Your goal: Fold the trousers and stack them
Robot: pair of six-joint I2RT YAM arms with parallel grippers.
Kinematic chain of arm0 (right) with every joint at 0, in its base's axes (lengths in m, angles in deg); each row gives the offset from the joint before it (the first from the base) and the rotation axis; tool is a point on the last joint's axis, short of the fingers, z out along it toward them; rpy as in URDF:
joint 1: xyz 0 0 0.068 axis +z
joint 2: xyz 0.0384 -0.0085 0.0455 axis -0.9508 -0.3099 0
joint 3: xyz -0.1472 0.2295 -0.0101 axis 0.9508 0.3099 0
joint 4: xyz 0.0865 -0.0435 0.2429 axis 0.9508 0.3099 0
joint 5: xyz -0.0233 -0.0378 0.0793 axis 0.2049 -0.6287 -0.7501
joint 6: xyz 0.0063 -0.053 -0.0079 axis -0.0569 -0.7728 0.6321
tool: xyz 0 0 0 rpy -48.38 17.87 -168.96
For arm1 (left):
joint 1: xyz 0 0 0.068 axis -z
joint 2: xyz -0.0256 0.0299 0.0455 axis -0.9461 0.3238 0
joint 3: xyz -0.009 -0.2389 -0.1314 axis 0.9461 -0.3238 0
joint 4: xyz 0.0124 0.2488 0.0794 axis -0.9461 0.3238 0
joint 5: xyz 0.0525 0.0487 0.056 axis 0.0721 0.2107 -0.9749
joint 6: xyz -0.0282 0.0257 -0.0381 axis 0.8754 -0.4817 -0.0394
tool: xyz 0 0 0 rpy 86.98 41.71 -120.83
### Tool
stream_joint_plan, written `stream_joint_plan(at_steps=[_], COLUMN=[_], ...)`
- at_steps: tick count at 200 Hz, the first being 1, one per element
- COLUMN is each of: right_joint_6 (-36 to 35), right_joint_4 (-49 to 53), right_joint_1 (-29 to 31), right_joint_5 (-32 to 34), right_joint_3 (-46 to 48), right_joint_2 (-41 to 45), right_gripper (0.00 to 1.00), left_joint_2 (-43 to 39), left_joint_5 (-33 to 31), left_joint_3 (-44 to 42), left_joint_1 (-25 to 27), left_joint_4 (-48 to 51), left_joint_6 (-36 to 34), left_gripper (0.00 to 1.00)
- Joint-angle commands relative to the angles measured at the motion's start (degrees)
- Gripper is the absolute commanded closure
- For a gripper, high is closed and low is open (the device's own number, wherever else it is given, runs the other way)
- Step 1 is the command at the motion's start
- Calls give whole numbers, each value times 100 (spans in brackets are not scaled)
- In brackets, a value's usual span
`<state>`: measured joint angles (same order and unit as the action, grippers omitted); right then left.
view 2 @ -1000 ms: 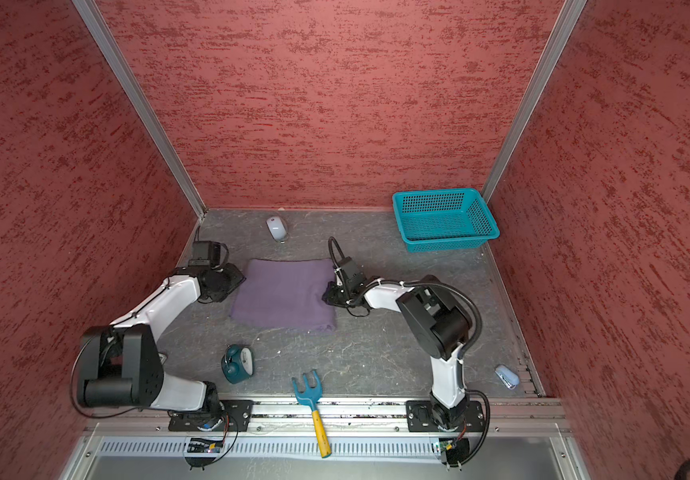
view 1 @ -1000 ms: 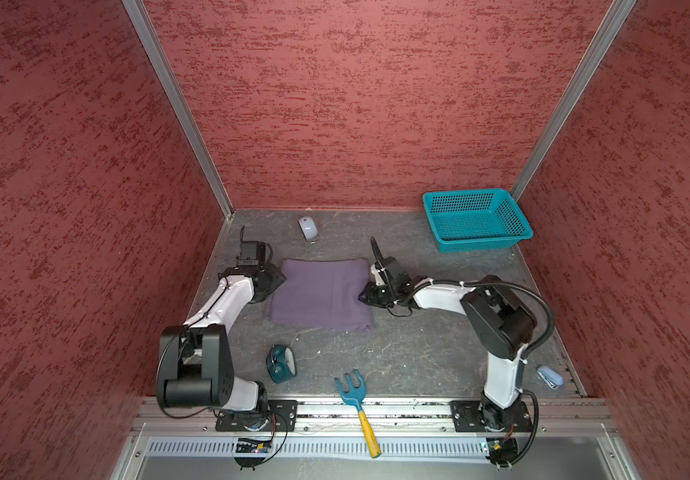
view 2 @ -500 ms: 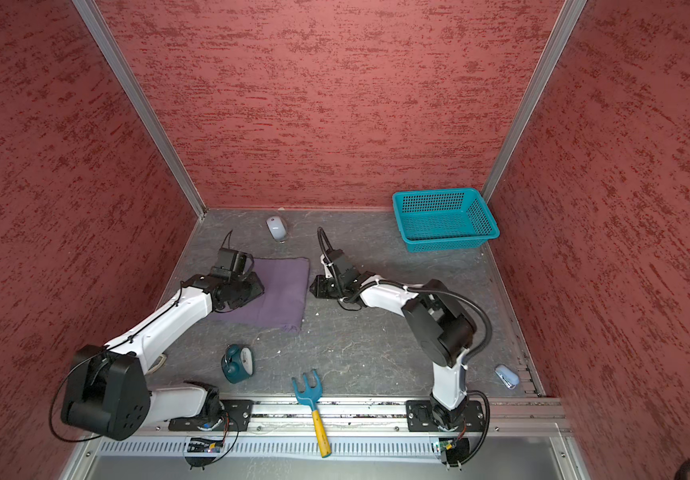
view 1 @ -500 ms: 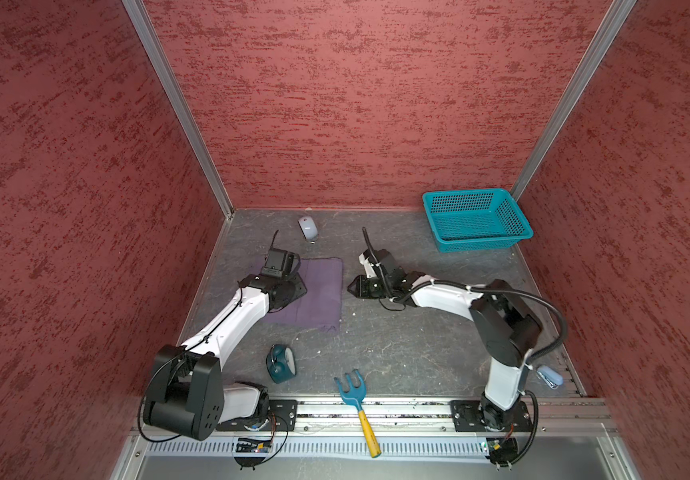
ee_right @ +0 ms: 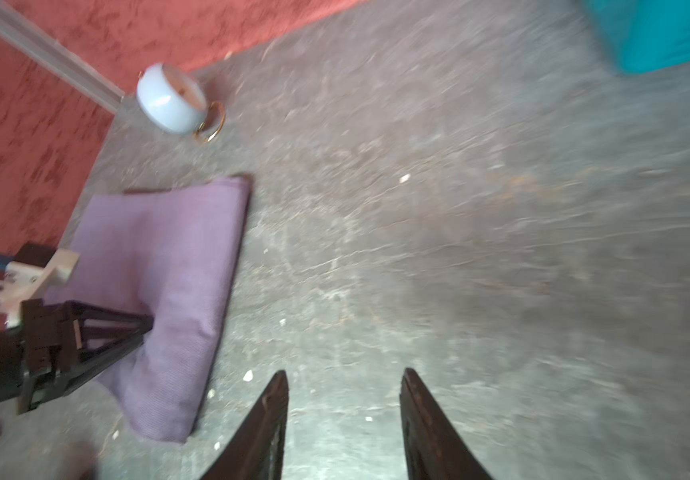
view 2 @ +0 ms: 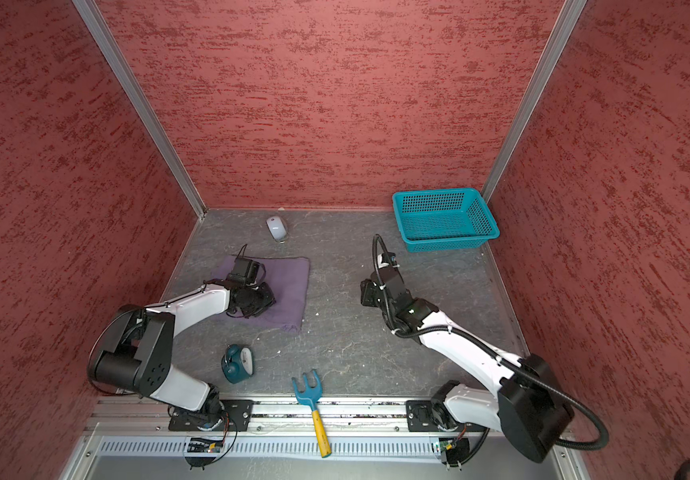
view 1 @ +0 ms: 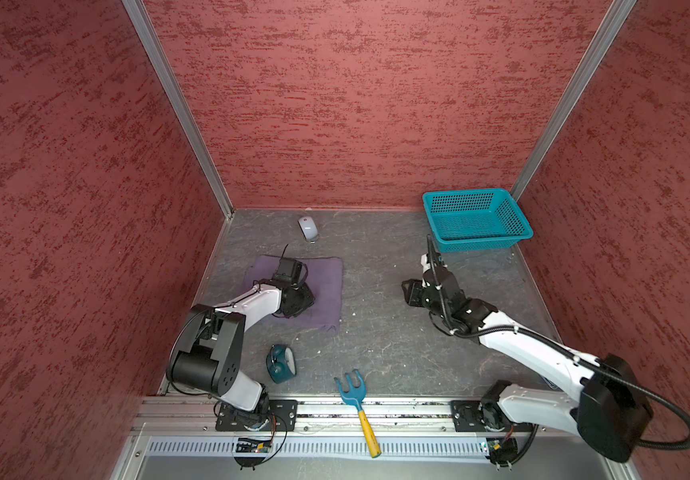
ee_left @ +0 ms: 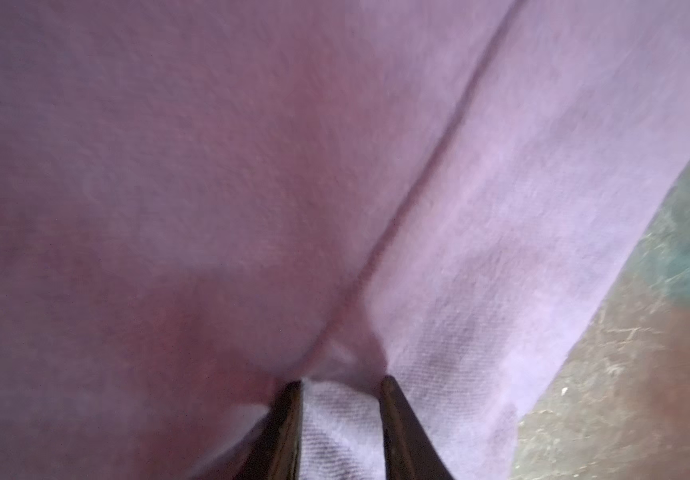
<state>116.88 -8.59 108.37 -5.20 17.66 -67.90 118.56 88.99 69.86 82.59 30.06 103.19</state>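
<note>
Between left jaws, bunched trousers (ee_left: 335, 187).

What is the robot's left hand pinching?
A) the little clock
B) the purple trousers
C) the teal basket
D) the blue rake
B: in the left wrist view, purple cloth of the trousers is bunched up right between the two dark fingers of the left gripper.

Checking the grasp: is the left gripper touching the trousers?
Touching. The left wrist view shows the left gripper pinching a bunched fold of the trousers, with cloth against both jaws.
</note>
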Motion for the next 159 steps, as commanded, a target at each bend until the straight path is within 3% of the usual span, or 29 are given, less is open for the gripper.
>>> stream_joint_plan(at_steps=[1,57,110,136,159], right_joint_6=[215,368,386,392,359], right_joint_4=[186,581,694,657,544], right_joint_1=[-68,-241,-352,-382,-404], right_joint_5=[832,1366,1497,1493,1425], right_joint_3=[159,272,181,164,153], right_joint_2=[522,1141,1100,1028,943], right_gripper=[53,52,52,52,53], left_joint_2=[368,423,586,58,-637], left_joint_5=[-134,-179,-52,33,-449], left_joint_3=[-144,-67,31,0,147], left_joint_1=[-472,-1372,-1982,-1715,-681], left_joint_4=[-108,-293,-493,-383,41], left_joint_6=[72,-189,-183,-132,-192], left_gripper=[67,67,67,64,55])
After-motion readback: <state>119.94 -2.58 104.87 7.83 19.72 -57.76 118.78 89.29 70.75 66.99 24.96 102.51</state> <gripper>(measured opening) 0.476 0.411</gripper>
